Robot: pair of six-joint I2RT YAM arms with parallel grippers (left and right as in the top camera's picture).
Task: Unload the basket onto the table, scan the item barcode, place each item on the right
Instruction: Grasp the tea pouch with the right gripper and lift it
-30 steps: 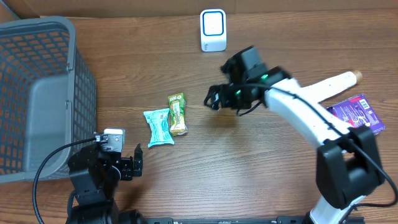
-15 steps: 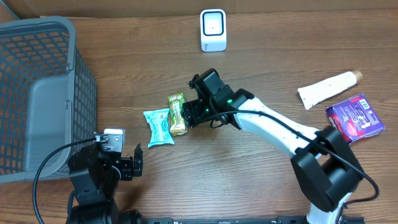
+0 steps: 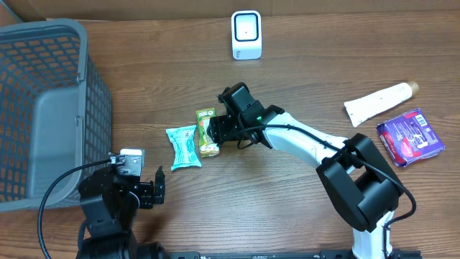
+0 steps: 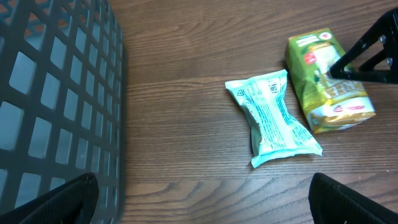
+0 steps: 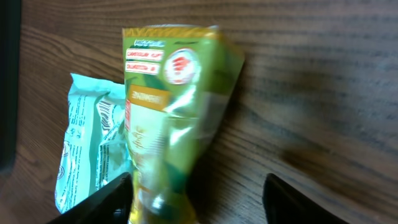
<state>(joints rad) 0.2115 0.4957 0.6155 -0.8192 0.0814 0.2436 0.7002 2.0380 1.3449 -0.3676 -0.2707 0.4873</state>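
We are seeing a basket [image 3: 97, 101] at left on the counter [image 3: 287, 208], scanner [image 3: 246, 34] at back, snack packet [image 3: 205, 126] lying mid-counter, wrapper [image 3: 182, 147] just left of it, tube [image 3: 379, 103] and pouch [image 3: 410, 137] lying far right.

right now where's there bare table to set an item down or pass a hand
Bare wood lies between the basket and the scanner, and from the scanner across to the tube. The near strip right of the left gripper is free too. Crowded: the middle, where the right gripper straddles the green packet beside the teal packet.
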